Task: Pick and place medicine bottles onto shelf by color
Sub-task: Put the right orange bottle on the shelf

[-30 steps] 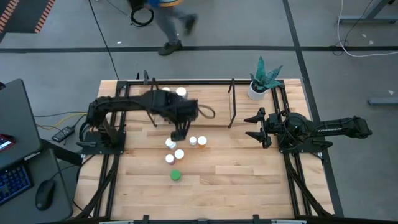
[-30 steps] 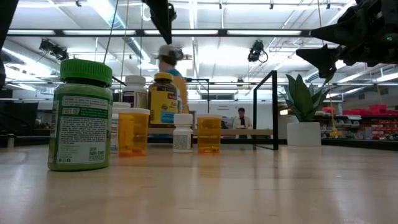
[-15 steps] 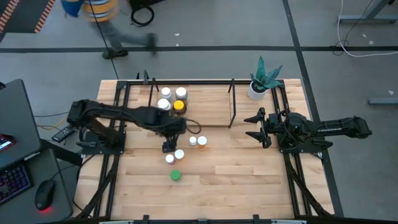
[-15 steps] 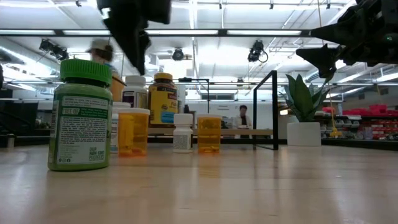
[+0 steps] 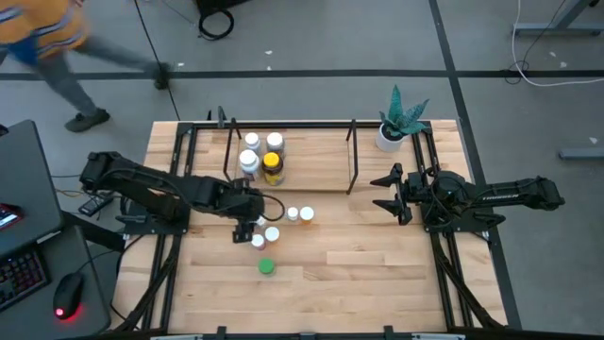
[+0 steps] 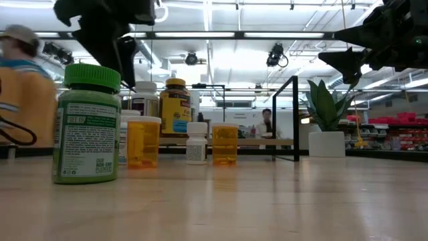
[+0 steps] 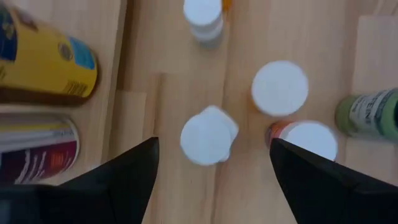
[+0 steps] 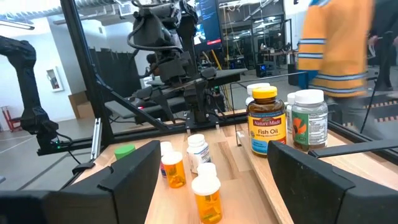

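Left pincer (image 5: pixel 247 229) is spread, grasping nothing, above a white-capped bottle (image 7: pixel 208 135) between its fingers (image 7: pixel 124 180); green bottle (image 5: pixel 267 267) just beyond. Your right pincer (image 5: pixel 387 195) waits spread, shelf (image 5: pixel 351 156) beside it.

The amber bottle (image 8: pixel 263 121) with a yellow label, standing on the shelf (image 8: pixel 348 151), reads "Nature Made" above "Fish Oil"; smaller print beneath is illegible; the green bottle (image 6: pixel 85 124) carries a printed label in the low view, its lines too small to read; labels on the neighbouring bottles likewise cannot be read; no other legible signs or numbers noted.
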`<state>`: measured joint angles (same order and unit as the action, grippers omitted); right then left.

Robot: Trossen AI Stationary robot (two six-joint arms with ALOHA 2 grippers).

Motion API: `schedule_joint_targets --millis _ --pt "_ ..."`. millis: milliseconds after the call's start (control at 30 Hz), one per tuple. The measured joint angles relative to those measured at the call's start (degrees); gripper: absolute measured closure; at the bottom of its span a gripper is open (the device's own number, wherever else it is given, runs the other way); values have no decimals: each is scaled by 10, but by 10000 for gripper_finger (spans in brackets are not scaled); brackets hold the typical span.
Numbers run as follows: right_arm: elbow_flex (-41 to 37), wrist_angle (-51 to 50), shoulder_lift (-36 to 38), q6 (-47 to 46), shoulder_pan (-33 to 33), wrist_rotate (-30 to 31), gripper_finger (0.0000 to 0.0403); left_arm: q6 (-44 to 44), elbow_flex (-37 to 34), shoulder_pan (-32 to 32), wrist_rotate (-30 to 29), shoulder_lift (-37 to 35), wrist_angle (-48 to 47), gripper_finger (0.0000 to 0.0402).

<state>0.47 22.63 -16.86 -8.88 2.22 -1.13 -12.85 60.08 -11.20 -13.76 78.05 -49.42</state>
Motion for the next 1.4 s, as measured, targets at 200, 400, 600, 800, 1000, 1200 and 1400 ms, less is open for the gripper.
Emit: schedule_joint_targets --millis 200,400,600,800,1000,1200,1400 --pt "0 4 0 0 0 0 100 19 -56 -2 -4 -62 32 102" --pt "0 11 0 0 0 0 100 51 -157 -6 -22 -167 137 107" --pt "0 15 0 0 0 0 100 74 -247 -2 -30 -269 264 107" --pt "0 34 0 -17 0 0 100 94 -315 -2 -37 -367 366 107" --pt "23 121 -17 -90 10 26 100 90 -373 -3 -56 -471 401 107" --pt "128 87 -128 -90 21 26 100 119 -434 -3 -112 -563 460 114" --pt "237 86 -290 -92 21 51 100 147 -484 -3 -139 -636 487 125"
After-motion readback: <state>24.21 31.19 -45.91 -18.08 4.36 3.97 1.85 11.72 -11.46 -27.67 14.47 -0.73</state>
